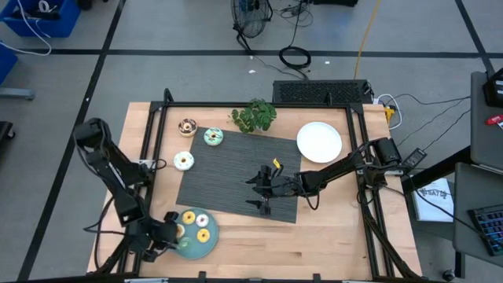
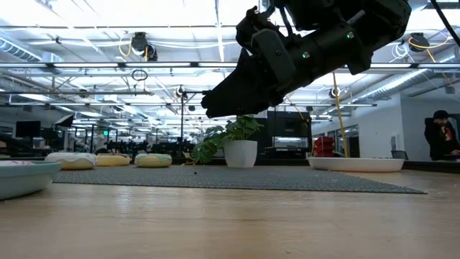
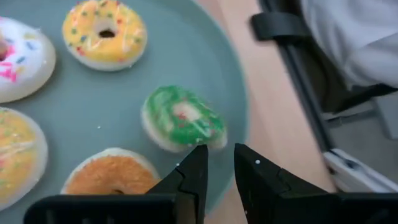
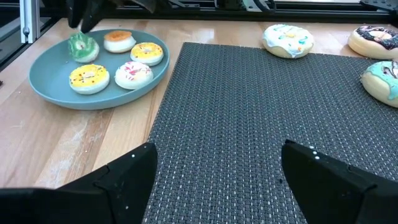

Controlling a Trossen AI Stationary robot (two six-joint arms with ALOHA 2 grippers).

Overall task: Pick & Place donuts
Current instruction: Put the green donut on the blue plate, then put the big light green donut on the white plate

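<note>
A teal plate (image 1: 211,245) at the table's near left carries several donuts: yellow (image 3: 104,32), white with sprinkles (image 3: 18,59), another yellow (image 3: 15,155), orange (image 3: 111,177) and green (image 3: 182,118). The green donut (image 4: 82,46) rests tilted on the plate near its rim. My left gripper (image 3: 221,155) hovers just over that rim, narrowly open, with nothing between its fingers. My right gripper (image 4: 217,168) hangs wide open above the dark woven mat (image 1: 228,177). Three more donuts lie far left: cream (image 1: 183,161), brown (image 1: 187,126) and teal (image 1: 214,137).
A potted plant (image 1: 253,115) stands at the mat's far edge, and a white plate (image 1: 319,141) sits at the far right. Black frame rails (image 1: 157,134) run along the table's left and right sides. Bare wood shows along the near edge (image 1: 314,251).
</note>
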